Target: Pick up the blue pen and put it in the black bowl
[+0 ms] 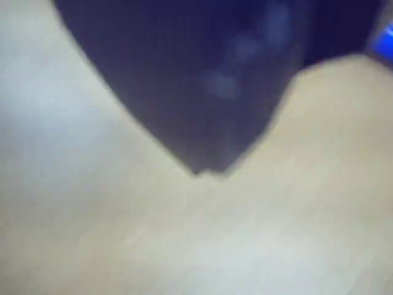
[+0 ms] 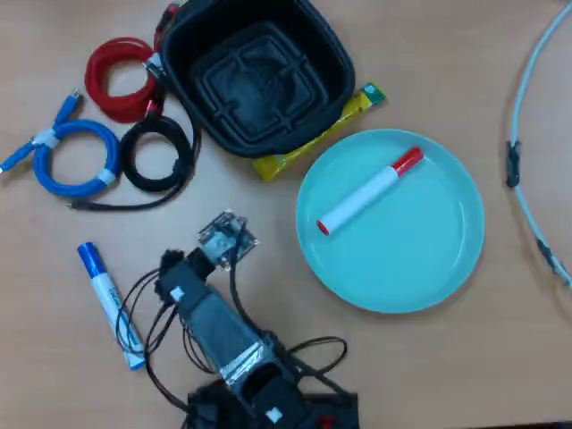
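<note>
The blue pen [image 2: 109, 304] lies flat on the wooden table at the lower left of the overhead view, blue cap toward the top. The black bowl [image 2: 255, 76] stands empty at the top centre, its ridged bottom showing. The arm is folded low at the bottom centre. Its gripper [image 2: 172, 268] sits just right of the pen, apart from it, and its jaws are hidden from above. The wrist view is blurred: a dark pointed shape [image 1: 202, 80] hangs over bare table, and a small blue patch [image 1: 384, 40] shows at the top right.
A light-blue plate [image 2: 429, 259] holds a red-capped white marker [image 2: 368, 192] at the right. Coiled red [image 2: 116, 79], black [image 2: 156, 154] and blue [image 2: 76, 159] cables lie left of the bowl. A yellow packet [image 2: 353, 107] pokes out under the bowl. A pale cable [image 2: 527, 134] runs along the right edge.
</note>
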`<state>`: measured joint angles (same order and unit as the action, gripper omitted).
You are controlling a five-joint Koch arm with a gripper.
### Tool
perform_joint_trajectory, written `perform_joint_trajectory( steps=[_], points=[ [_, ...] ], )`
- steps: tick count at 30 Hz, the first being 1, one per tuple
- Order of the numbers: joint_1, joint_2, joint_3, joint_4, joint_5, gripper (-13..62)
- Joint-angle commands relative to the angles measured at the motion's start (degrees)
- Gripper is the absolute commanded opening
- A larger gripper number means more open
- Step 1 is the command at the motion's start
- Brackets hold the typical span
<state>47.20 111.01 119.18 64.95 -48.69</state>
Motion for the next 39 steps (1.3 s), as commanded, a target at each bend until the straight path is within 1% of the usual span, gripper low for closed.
perform_joint_trajectory(
  steps=[1,4,6,10,15,22,24,31,37,39],
  points=[
    [-4.57,0.09,-5.62,-0.62,-5.10,-6.4],
    [-10.46,-0.09,-8.88,-1.41,-5.45,-6.5],
    [-13.18,-2.29,-11.34,-1.23,-6.24,-6.3],
    [-19.69,-9.40,-16.70,-0.09,-13.62,-6.4],
    [-23.99,-15.82,-21.36,-0.09,-22.32,-6.3],
    [-29.44,-20.83,-25.31,-0.18,-22.76,-4.7],
    [-30.41,-21.18,-24.87,-0.44,-22.59,-2.0],
    [-31.20,-21.53,-24.52,-0.44,-22.24,12.8],
    [-30.85,-24.17,-24.61,0.00,-22.24,26.5],
    [-30.85,-24.96,-24.96,-0.09,-22.24,28.4]
  ],
)
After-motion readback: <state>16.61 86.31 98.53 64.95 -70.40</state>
